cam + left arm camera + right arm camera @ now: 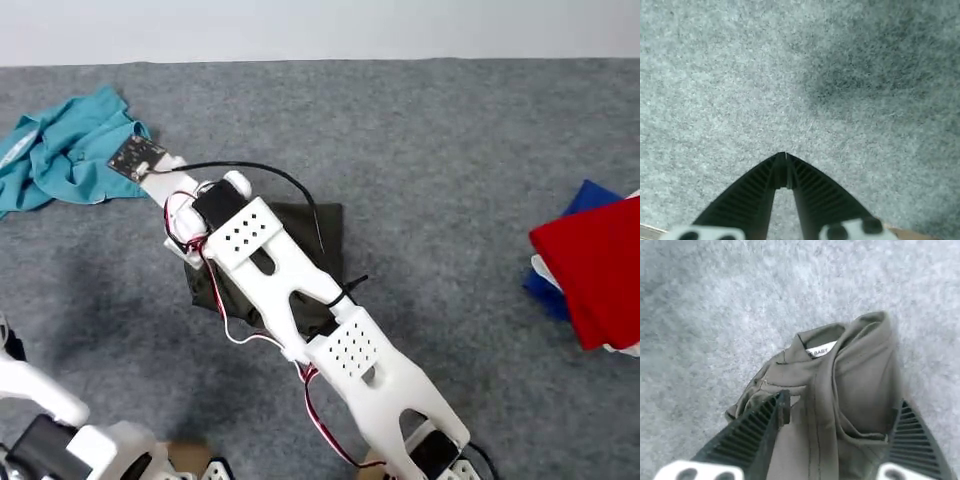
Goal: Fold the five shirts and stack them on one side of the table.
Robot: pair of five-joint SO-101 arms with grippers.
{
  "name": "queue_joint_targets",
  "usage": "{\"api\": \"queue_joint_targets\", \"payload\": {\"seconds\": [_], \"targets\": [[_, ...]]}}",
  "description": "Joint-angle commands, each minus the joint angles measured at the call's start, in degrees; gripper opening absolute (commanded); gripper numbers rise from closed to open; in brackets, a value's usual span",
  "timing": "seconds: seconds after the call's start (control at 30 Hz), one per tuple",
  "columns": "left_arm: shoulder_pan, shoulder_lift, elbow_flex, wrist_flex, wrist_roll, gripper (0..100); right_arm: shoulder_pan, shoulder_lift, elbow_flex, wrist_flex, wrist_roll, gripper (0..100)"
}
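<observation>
A dark olive shirt [318, 232] lies bunched in the middle of the grey table, its collar and white label facing up [821, 349]. My right arm [250, 235] stretches over it from the near edge. My right gripper [842, 404] is open, one finger on each side of a raised fold of the olive fabric. A crumpled teal shirt [60, 150] lies at the far left. A folded red shirt [595, 270] tops a stack with a blue shirt [588, 198] at the right edge. My left gripper [785, 159] is shut, empty, above bare carpet.
The left arm [60, 430] sits low at the near left corner. A white garment [541, 270] peeks out under the red one. Grey carpet [450, 150] covers the table, open between the olive shirt and the stack.
</observation>
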Motion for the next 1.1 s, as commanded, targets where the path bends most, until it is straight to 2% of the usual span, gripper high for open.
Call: {"api": "queue_joint_targets", "payload": {"seconds": [0.0, 0.1, 0.27, 0.33, 0.47, 0.6, 0.83, 1.07], "targets": [[0.4, -2.2, -1.5, -1.2, -0.4, 0, 0.5, -7.2, -4.0, 3.5, 0.9, 32.2], [0.4, -2.2, -1.5, -1.2, -0.4, 0, 3.2, -8.0, -3.9, 7.7, 0.9, 24.7], [0.4, -2.2, -1.5, -1.2, -0.4, 0, 9.2, -6.7, -3.8, 9.1, 1.0, 0.1], [0.4, -2.2, -1.5, -1.2, -0.4, 0, 11.6, -5.5, -3.7, 9.3, 2.0, 2.8], [0.4, -2.2, 0.7, -1.2, -0.4, 0, 15.1, -0.9, -3.7, 9.5, 5.5, 1.1], [0.4, -2.2, 2.6, -1.2, -0.4, 0, 14.8, 2.6, -3.7, 9.5, 5.5, 0.9], [0.4, -2.2, 2.8, -3.0, -0.4, 0, 9.3, 7.4, -2.0, 9.5, 5.5, 0.9], [0.4, -2.2, 2.8, -3.3, -0.4, 0, -2.7, 4.8, 1.1, 9.5, 5.5, 0.9]]}}
